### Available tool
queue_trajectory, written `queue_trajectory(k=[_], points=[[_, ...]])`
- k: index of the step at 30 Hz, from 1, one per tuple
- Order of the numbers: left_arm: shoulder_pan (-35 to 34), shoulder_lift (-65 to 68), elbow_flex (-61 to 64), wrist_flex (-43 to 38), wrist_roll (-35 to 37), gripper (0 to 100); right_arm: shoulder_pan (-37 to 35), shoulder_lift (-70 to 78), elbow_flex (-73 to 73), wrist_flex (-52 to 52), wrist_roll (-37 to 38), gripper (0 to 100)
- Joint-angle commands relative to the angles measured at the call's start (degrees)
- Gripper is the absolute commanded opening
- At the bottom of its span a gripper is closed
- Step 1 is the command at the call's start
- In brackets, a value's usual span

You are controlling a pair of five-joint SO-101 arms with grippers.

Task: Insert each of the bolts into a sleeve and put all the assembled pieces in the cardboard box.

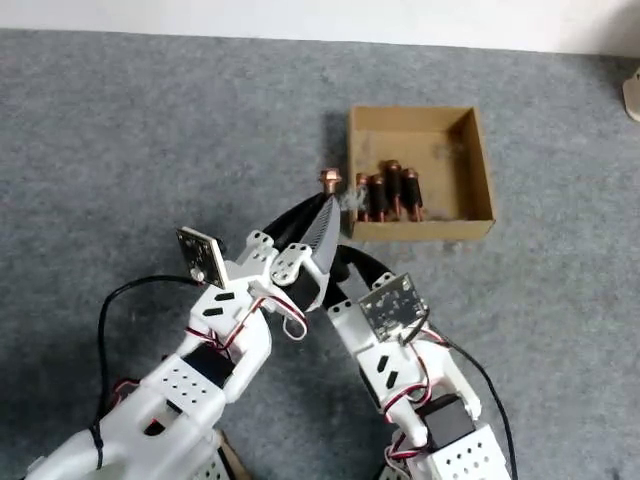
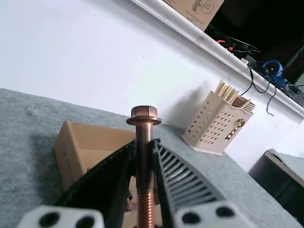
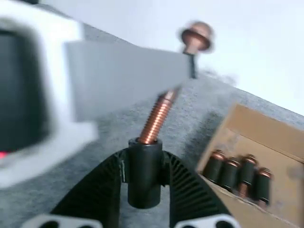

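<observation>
Grey, carpet-like covering on the counter point(image 1: 120, 150), with a white wall point(image 2: 71, 47) behind it.

- Cardboard box point(image 1: 483, 165): open-topped, on the far side of the counter, just beyond both arms.
- Assembled pieces point(image 1: 388, 195): four, each a black sleeve with a copper bolt head showing. They lie side by side against the box's near wall.
- Left pincer point(image 2: 144, 147): ribbed black fingers clamped on the shaft of a bolt, raised just off the box's near left corner.
- Bolt point(image 1: 330, 182): copper, flanged hex head uppermost and clear of the fingers. Its threaded end points down and meets the mouth of the loose sleeve.
- Right pincer point(image 3: 142, 159): closed around the loose sleeve, positioned directly under the left one.
- Loose sleeve point(image 3: 142, 173): black, cylindrical, held upright with its open end up. How far the thread has gone in cannot be told.
- Perforated beige holder point(image 2: 216, 124): stands by the wall past the box, with wooden sticks in it.
</observation>
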State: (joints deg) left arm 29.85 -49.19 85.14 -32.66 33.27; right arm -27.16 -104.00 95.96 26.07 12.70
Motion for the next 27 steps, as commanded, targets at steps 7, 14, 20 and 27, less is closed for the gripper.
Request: queue_trajectory(k=[7,14,20,27], points=[[4.18,-1.71,-3.03,11.78,-0.88,0,6.11,-1.36,4.18,-2.07,-0.62,0.5],[6.90,-1.71,-2.51,12.40,-10.81,0,6.37,-1.36,4.09,-2.07,-0.62,0.5],[7.52,-1.71,-2.15,19.34,-20.75,0,8.92,-1.36,1.19,-1.98,-0.62,0.5],[7.60,-1.80,-2.24,21.19,-31.74,0,10.24,-1.36,1.54,-1.98,-0.62,0.5]])
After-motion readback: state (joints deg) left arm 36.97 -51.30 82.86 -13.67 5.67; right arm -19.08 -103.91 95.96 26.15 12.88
